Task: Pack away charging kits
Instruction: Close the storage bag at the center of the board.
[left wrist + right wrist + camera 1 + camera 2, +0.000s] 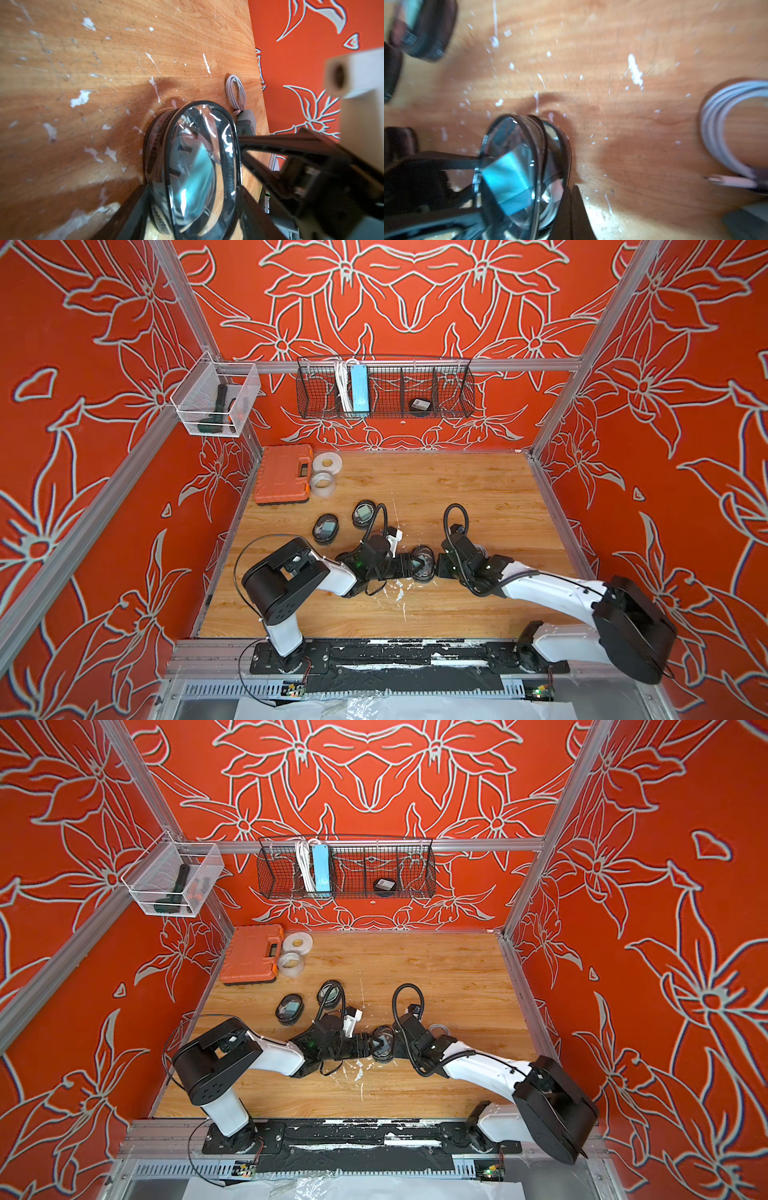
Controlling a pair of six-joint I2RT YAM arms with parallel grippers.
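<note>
Your left fingers (128,212) clasped the oval case (193,158) across its width, while the coiled cable (439,1029) lay about 3 o'clock of it in a top view, nearer your shut right fingers (571,209).

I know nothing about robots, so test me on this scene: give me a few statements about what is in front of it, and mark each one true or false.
1. The left gripper holds a clear oval case with a teal cube inside. True.
2. The right gripper is wide open. False: its jaws are shut, beside that case's rim.
3. A coiled white cable lies loose on the table. True.
4. The orange toolbox hangs in the wire basket. False: it sits on the table.
5. The blue power strip lies on the table. False: it stands in the wire basket.
</note>
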